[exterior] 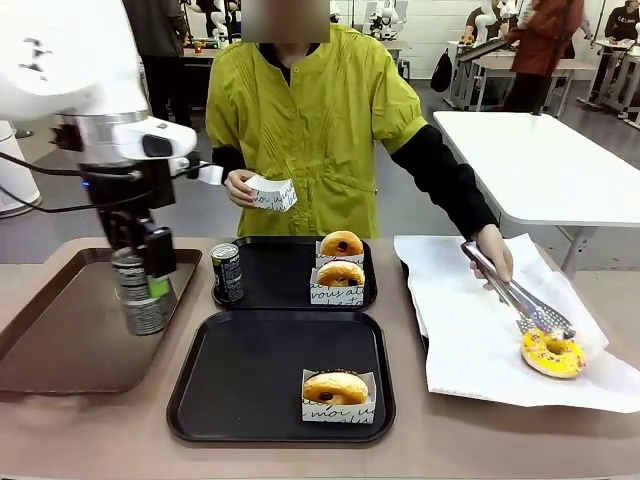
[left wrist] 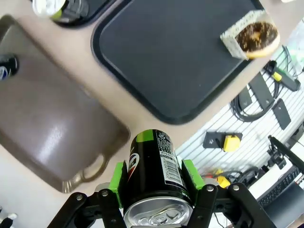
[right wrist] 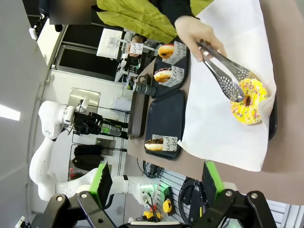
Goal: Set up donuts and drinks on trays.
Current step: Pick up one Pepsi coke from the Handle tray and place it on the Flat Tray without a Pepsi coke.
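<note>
My left gripper (exterior: 142, 283) is shut on a dark can (exterior: 140, 305) with green markings and holds it above the brown tray (exterior: 60, 340). In the left wrist view the can (left wrist: 153, 166) sits between the green pads (left wrist: 117, 176). The far black tray (exterior: 290, 292) carries another can (exterior: 227, 272) and two boxed donuts (exterior: 341, 245). On the near black tray (exterior: 250, 380) lies one boxed chocolate donut (exterior: 336, 390). My right gripper (right wrist: 158, 183) is open and holds nothing. It points sideways toward the white paper, where a yellow donut (right wrist: 249, 101) lies.
The person holds an empty white paper box (exterior: 272, 192) in one hand. The other hand presses metal tongs (exterior: 515, 295) onto the yellow donut (exterior: 552, 353) on white paper (exterior: 470, 350) at the right. A blue-marked can (left wrist: 7, 66) lies on the brown tray.
</note>
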